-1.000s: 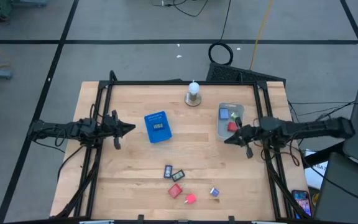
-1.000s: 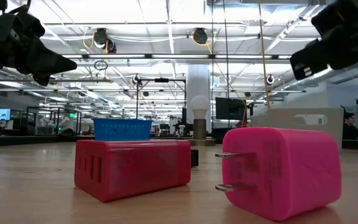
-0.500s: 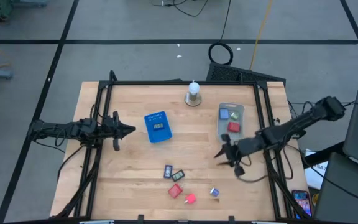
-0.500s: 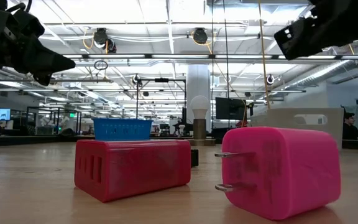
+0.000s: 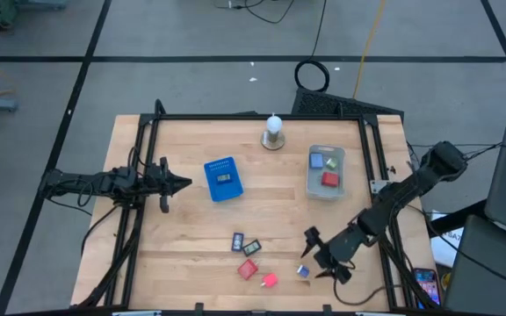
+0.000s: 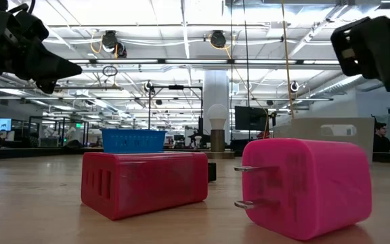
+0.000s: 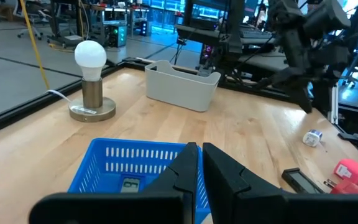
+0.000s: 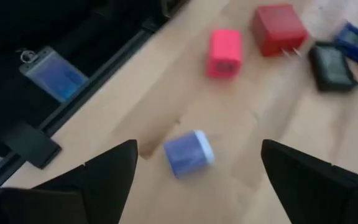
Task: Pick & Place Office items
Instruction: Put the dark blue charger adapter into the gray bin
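Several small office items lie near the table's near edge: a blue piece (image 5: 237, 240), a dark grey one (image 5: 254, 247), a red plug block (image 5: 249, 269), a pink plug block (image 5: 270, 281) and a purple-blue block (image 5: 303, 271). My right gripper (image 5: 314, 254) hangs open just above the purple-blue block (image 8: 188, 154), with a finger on either side of it and touching nothing. The red block (image 6: 144, 181) and pink block (image 6: 310, 186) rest flat on the wood. At the table's left side, my left gripper (image 5: 183, 183) waits shut and empty beside a blue basket (image 5: 222, 178).
A grey tray (image 5: 326, 184) at the right holds a blue and a red piece. A white bulb on a round base (image 5: 273, 132) stands at the far edge. Black frame rails (image 5: 372, 167) run along both sides. Bare wood lies between the basket and the near items.
My right gripper has swung from beside the grey tray toward the table's near edge, tipping downward, and has opened. It now hangs over the purple-blue block. No item has moved.
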Available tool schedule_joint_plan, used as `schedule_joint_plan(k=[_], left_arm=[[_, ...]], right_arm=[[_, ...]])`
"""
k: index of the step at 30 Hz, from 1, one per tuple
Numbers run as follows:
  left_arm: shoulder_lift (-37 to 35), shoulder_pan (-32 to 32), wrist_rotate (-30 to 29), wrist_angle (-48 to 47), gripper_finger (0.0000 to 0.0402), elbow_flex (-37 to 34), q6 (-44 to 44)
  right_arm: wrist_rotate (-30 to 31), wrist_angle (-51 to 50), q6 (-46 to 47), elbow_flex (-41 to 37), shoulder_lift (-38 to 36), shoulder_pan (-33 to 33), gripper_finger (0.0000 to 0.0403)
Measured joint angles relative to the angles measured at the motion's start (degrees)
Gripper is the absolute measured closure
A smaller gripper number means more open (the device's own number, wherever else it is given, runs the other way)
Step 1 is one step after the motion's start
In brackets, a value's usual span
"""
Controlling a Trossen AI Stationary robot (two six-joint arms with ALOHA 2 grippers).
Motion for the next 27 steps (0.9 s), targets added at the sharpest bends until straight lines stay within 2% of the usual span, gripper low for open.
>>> schedule_joint_plan(k=[8,19,27], left_arm=[[0.0,0.0,-0.02,0.0,0.0378,0.0,-0.13],[0.0,0.0,-0.09,-0.02,0.0378,0.0,1.14],[0.0,0.0,-0.11,-0.02,0.0378,0.0,1.06]], right_arm=[[-0.33,2.76,-3.99,0.03,6.49,0.06,0.0064],[-1.99,5.4,-10.4,0.1,10.13,-1.39,0.0065],[-8.75,12.25,-15.07,0.05,15.43,-3.26,0.0097]])
